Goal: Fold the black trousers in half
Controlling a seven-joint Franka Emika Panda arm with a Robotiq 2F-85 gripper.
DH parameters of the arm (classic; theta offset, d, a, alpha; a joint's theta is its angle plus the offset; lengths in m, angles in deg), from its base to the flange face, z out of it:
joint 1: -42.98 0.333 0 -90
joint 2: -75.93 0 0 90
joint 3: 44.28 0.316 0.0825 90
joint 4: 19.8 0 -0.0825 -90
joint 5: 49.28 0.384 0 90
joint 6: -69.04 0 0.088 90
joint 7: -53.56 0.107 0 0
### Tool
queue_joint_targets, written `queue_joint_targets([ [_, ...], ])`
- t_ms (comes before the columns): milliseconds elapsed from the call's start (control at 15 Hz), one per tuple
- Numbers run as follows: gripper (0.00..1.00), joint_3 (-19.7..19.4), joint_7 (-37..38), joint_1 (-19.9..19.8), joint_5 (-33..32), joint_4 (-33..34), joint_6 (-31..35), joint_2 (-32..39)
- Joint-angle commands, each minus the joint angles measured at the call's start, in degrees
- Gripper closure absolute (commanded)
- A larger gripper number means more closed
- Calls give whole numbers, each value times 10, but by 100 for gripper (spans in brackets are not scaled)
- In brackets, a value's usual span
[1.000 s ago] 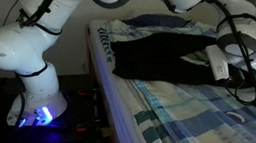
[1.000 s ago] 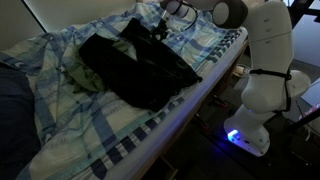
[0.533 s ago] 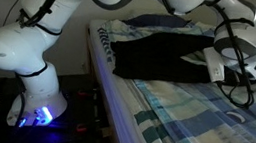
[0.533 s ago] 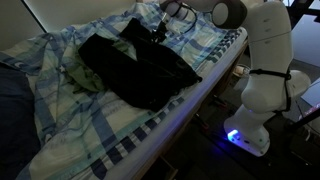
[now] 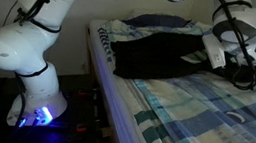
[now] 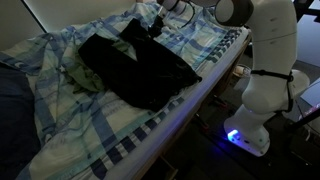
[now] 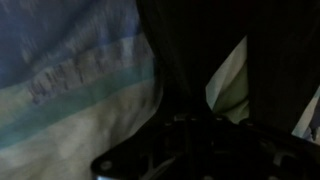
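One garment, the black trousers, lies spread on the bed, across most of its width. It is a broad, limp, matte black mass with soft folds. One end reaches close to the side edge of the mattress, and the opposite end runs up to the gripper.

The gripper hangs at that far end, low over the fabric. The fingers are nearly shut, most likely gripping the cloth. The wrist view is dark and blurred. It shows black fabric at upper right, pale banded sheet at left, and an indistinct dark gripper body along the bottom.

A small greenish patch of cloth touches the trousers' edge on the side away from the arm.

The plaid bedsheet, blue and white, is rumpled around the garment. It lies flatter over the wide bare stretch beyond the trousers, which gives open working room there. A dark blue pillow sits just beyond the trousers, toward the head end.

The arm's white, rounded base stands on the floor just beside the mattress edge, with a blue light glowing at its foot.
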Motion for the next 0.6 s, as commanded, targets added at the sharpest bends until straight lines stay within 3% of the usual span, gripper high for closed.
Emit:
queue_joint_targets([
  [0,99,1,-15,23,2,-62,9,-75],
  [533,99,3,-15,91,-25,-95,2,-132],
])
